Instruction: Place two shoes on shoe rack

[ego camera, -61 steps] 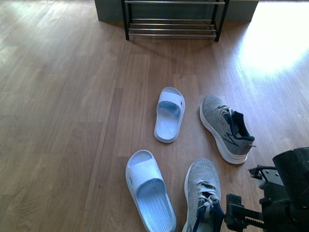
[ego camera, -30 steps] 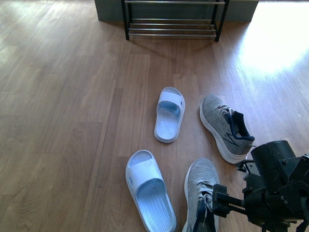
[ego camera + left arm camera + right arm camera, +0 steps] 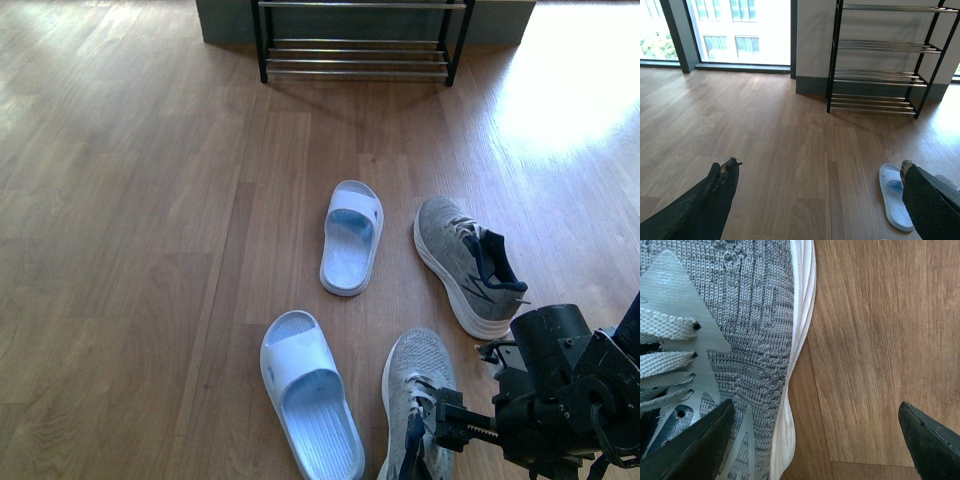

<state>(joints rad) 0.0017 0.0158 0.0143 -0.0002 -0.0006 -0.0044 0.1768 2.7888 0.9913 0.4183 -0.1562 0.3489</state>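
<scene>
- The right gripper has slid left over the near sneaker in the past second.
- Its jaws gape wide and hold nothing, one finger above the laces and one over the floor, apparently to straddle the shoe's side.
- The left gripper is spread wide, empty.
- The far sneaker lies right of centre, and the rack is far off.

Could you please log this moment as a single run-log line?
step: pre-grasp | right gripper: jaws open over near sneaker edge | left gripper: jaws open, empty | far sneaker: on floor | shoe rack: no sneakers
</scene>
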